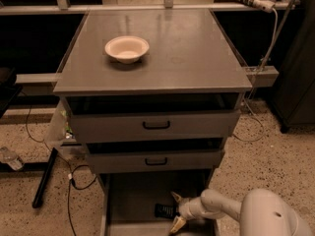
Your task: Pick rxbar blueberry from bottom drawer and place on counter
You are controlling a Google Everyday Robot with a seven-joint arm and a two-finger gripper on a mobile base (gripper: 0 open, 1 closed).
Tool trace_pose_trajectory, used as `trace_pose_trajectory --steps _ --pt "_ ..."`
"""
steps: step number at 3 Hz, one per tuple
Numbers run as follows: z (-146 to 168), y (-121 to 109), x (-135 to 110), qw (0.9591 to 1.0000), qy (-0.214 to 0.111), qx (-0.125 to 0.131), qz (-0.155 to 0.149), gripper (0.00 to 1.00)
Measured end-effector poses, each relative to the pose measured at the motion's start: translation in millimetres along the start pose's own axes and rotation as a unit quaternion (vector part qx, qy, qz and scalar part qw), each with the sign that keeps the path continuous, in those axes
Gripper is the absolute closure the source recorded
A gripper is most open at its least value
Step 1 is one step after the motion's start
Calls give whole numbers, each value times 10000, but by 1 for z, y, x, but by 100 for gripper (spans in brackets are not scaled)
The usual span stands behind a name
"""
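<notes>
The rxbar blueberry (165, 210) is a small dark flat bar lying on the grey floor of the open bottom drawer (133, 200). My gripper (173, 211) reaches into that drawer from the lower right, its pale fingers (175, 197) spread open on either side of the bar's right end. The white arm (221, 208) runs off toward the bottom right corner. The grey counter (197, 53) tops the cabinet above the drawers.
A white bowl (126, 48) sits on the left part of the counter. Two upper drawers with black handles (156, 125) stand slightly pulled out above the bottom drawer. Cables and a dark bar (44, 178) lie on the speckled floor at left.
</notes>
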State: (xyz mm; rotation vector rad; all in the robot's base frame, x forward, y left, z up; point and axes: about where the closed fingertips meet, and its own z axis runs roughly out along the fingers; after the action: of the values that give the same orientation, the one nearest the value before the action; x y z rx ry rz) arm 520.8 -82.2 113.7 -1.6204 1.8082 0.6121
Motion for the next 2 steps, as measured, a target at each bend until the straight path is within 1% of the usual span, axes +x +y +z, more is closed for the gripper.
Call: trace_pose_trajectory --steps 1,2 --pt "8 -2 7 9998 35 166 -68 0" --pt "8 -2 8 9998 37 169 -69 19"
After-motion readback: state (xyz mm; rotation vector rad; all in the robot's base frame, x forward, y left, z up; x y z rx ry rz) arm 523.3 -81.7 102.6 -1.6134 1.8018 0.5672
